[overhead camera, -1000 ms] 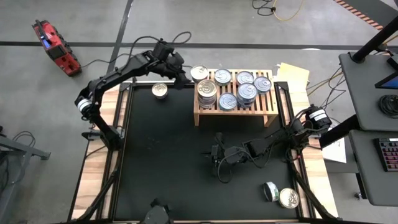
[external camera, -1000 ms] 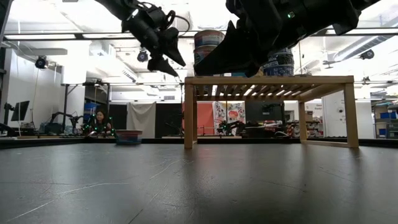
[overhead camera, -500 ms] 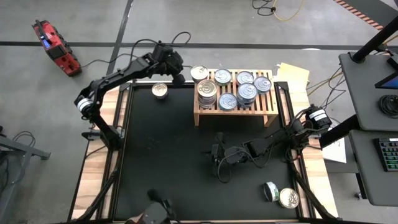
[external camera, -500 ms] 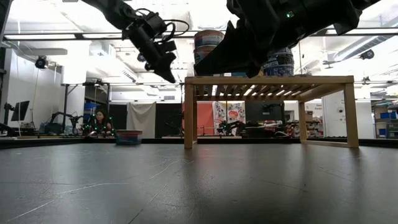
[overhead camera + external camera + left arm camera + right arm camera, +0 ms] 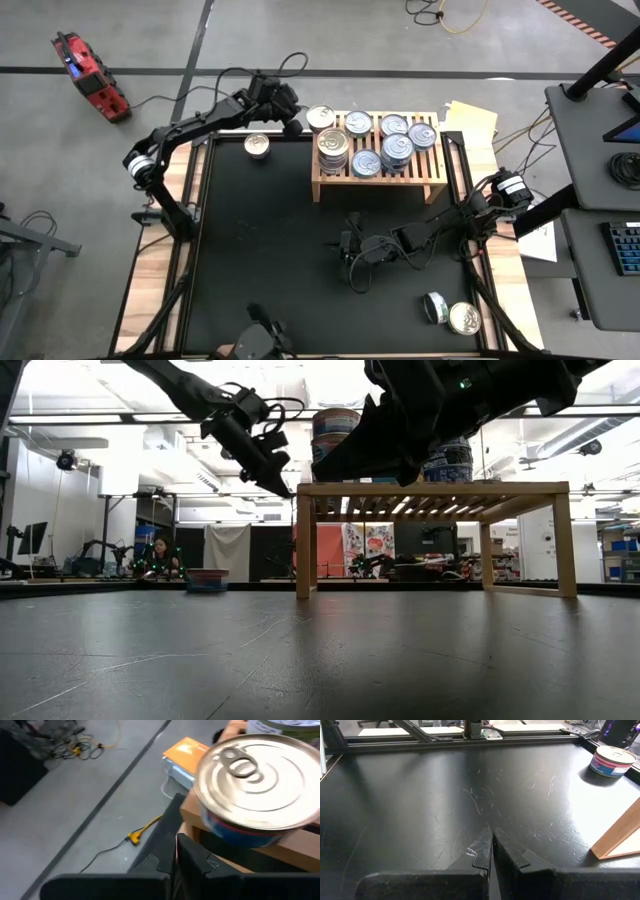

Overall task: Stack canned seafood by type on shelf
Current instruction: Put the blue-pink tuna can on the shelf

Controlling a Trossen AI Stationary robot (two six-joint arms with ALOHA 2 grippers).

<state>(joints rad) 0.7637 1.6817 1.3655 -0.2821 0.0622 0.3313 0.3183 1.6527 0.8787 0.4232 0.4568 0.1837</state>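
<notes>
Left pincer [image 5: 291, 127] has snapped closed, empty, approx. beside the shelf-corner can [image 5: 260, 787].

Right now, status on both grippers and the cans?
Left gripper shut, empty, beside shelf's left end. Right gripper shut, empty, over mat. Three cans off shelf: one far-left, two near-right. Nothing blocking.

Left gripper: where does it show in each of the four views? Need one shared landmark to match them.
High view: left gripper, shut, just off the shelf's far left corner.
Low view: upper left of centre, tip by the shelf top's left end.
Left wrist view: bottom centre, fingers together below the shelf's wooden edge.
Right wrist view: not in it.
Shared landmark: the shelf; its leg shows in the right wrist view.
</notes>
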